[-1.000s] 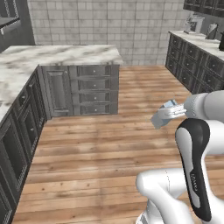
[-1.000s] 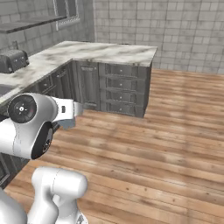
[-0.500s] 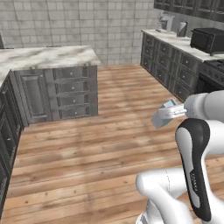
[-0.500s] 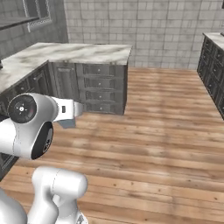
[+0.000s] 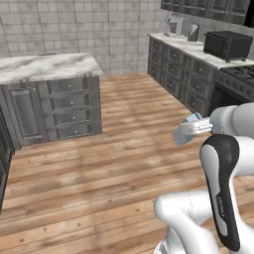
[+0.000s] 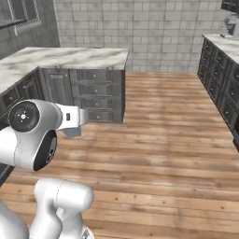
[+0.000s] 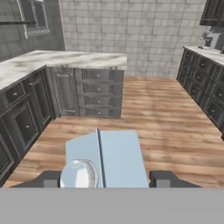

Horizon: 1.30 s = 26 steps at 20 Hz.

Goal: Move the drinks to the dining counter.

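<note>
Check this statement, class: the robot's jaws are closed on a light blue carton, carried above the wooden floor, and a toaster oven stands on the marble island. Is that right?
One detail is wrong. The black toaster oven stands on the worktop along the wall, not on the marble island, as the left base view shows. The rest holds: the jaws are closed on the light blue carton, carried above the wooden floor.

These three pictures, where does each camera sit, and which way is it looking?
Left base view: sits behind the arm on its left, looking forward and down over the wood floor; the white arm rises at lower right, its gripper holding the light blue carton.
Right base view: behind the arm on its right; the arm rises at lower left.
Hand view: on the hand, looking along the gripper over the carton.
Shared: all three show the marble counter and the tiled wall.
</note>
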### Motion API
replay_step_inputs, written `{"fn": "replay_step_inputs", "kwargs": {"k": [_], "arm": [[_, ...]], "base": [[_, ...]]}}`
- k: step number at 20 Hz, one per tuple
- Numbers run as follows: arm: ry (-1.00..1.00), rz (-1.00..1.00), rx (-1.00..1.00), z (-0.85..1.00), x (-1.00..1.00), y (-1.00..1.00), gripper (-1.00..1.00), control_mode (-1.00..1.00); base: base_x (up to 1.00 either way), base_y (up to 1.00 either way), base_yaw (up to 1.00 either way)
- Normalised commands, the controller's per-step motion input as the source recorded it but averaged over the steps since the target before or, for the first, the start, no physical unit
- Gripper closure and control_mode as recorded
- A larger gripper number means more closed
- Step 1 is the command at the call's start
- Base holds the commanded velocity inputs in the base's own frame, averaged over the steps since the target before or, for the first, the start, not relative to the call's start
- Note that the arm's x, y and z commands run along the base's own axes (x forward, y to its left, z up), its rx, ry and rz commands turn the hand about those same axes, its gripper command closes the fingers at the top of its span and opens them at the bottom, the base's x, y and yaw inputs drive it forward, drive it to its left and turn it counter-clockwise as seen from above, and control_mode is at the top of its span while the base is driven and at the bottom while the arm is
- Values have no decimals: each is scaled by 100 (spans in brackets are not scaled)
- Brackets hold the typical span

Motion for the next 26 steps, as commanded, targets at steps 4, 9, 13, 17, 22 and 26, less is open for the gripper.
{"fn": "replay_step_inputs", "kwargs": {"k": [4, 9, 13, 17, 22, 26], "arm": [[0, 0, 0, 0, 0, 0, 100, 100], [0, 0, 0, 0, 0, 0, 100, 100], [0, 0, 0, 0, 0, 0, 100, 100], [0, 0, 0, 0, 0, 0, 100, 100], [0, 0, 0, 0, 0, 0, 100, 100], [0, 0, 0, 0, 0, 0, 100, 100]], "base": [[60, 29, -10], [76, 32, -8], [74, 39, -8], [74, 45, -9], [73, 60, -10], [68, 62, -10]]}}
